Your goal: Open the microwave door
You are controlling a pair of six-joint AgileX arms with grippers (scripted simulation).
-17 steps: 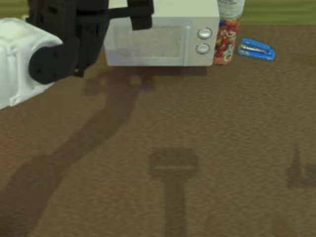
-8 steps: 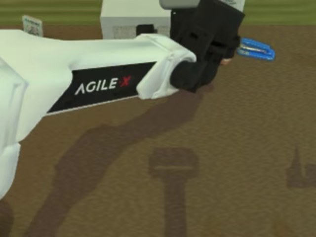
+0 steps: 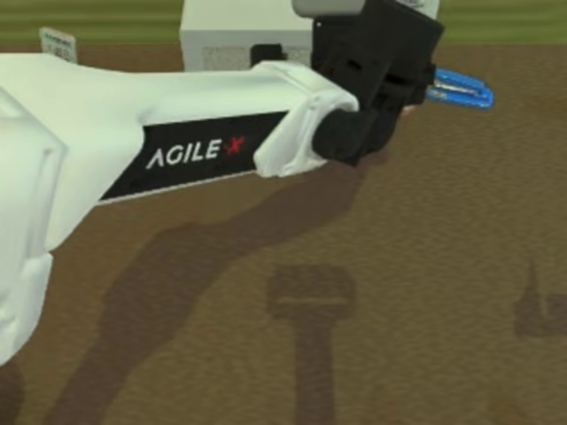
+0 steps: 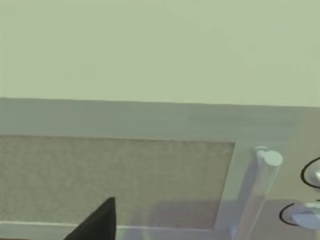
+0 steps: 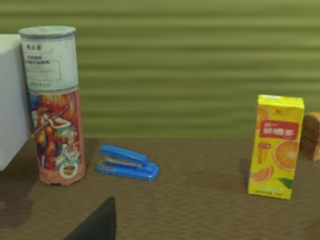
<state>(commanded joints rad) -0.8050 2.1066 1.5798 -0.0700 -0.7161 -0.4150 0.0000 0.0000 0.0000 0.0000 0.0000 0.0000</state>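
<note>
1. Since half a second ago my left arm (image 3: 177, 133) has crept only slightly further right across the top view; a second ago it was still bunched at the table's far left corner. From above, its black wrist now covers the right part of the microwave (image 3: 239, 35), which sits at the far edge, and the left gripper itself is hidden there. A blue stapler (image 3: 461, 87) lies just right of the wrist.

2. Through the left wrist view I am close against the microwave door (image 4: 115, 180), which is shut: mesh window at the lower left, the vertical handle bar (image 4: 260, 192) off to one side, the knobs (image 4: 310, 215) beyond it. Only one dark fingertip (image 4: 97, 225) shows, so I cannot tell whether the left gripper is open or closed.

3. Through the right wrist view the right arm is parked, looking at a snack can (image 5: 52, 105), the stapler and a juice carton (image 5: 275, 147); the state of its gripper is equally unclear.

4. I judge the risk to be alignment: the camera faces the window, not the handle. Closing here would grab nothing or scrape the door, and pushing forward could shove the whole oven back.
</note>
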